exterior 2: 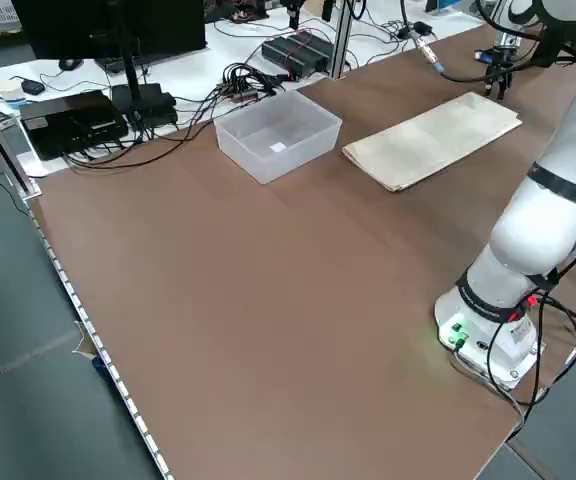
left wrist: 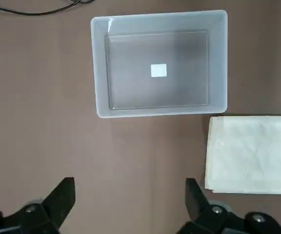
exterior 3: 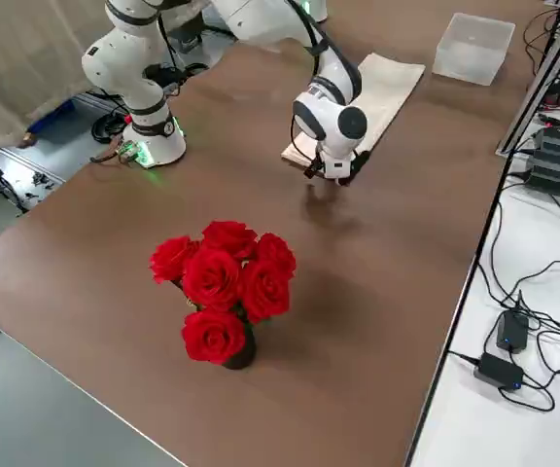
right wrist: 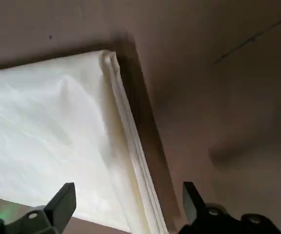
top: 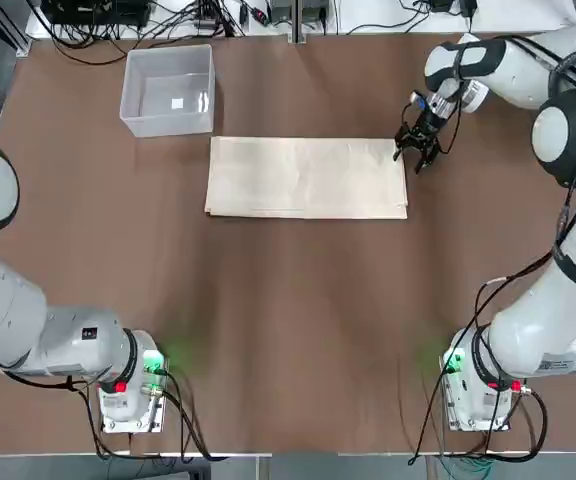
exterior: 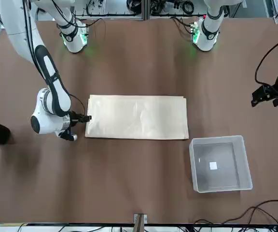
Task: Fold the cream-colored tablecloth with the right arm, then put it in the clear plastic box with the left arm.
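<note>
At the short edge of the tablecloth (top: pixel 306 178) that faces away from the box, the right gripper (right wrist: pixel 130 207) stands with its fingers wide and nothing between them. To fold well, it would do to set one finger beneath the cloth's layered edge and one above, near the middle of that edge, close on every layer together, lift only a little, and carry the edge low towards the box side, laying it down square so the corners meet. A grip on the top layer alone could pull the stack askew.

As for where the cloth lies: its edge runs between the right fingers as the wrist camera sees them, though whether they touch it I cannot tell. From there it stretches flat across the table (top: pixel 298 330) as a layered rectangle, towards the far edge rather than the robot's. Just beyond its other end, nearer the table's far left corner, sits the clear plastic box (top: pixel 170 92), with only a small white label (left wrist: pixel 158 70) inside. Over the table's left side waits the left gripper (left wrist: pixel 130 204), its fingers wide and holding nothing.
</note>
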Controlling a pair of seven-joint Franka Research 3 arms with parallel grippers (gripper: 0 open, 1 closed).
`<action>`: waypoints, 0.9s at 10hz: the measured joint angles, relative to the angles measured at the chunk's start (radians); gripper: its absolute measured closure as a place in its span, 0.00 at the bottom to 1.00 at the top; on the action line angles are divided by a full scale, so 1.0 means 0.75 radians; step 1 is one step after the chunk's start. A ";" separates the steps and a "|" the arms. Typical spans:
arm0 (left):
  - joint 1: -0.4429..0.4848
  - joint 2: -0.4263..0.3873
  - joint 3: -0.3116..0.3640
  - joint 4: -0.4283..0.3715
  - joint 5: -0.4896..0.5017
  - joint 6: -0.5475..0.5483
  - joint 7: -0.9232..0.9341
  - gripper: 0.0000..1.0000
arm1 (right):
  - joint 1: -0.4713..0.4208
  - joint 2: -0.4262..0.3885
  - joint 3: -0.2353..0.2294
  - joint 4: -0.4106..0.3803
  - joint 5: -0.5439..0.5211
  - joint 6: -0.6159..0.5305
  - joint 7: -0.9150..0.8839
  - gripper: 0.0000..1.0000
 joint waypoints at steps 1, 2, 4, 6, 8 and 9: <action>0.000 0.000 0.000 0.000 0.000 0.000 0.000 0.00 | 0.000 0.002 0.000 -0.002 0.000 0.011 0.000 0.04; 0.000 0.000 0.000 0.000 0.000 0.000 0.000 0.00 | 0.000 0.010 0.000 -0.009 0.000 0.040 0.000 0.04; 0.001 0.000 0.001 0.000 0.000 0.000 0.000 0.00 | 0.001 0.038 0.003 -0.019 0.000 0.075 -0.001 0.05; 0.001 0.000 0.001 0.000 0.000 0.000 0.000 0.00 | 0.003 0.042 0.012 -0.019 0.000 0.079 -0.001 0.05; 0.001 0.000 0.001 0.000 0.002 0.000 0.000 0.00 | 0.003 0.042 0.023 -0.019 0.000 0.079 -0.001 0.05; 0.002 0.000 0.001 0.000 0.002 0.000 0.000 0.00 | 0.004 0.042 0.033 -0.019 0.000 0.081 -0.001 0.05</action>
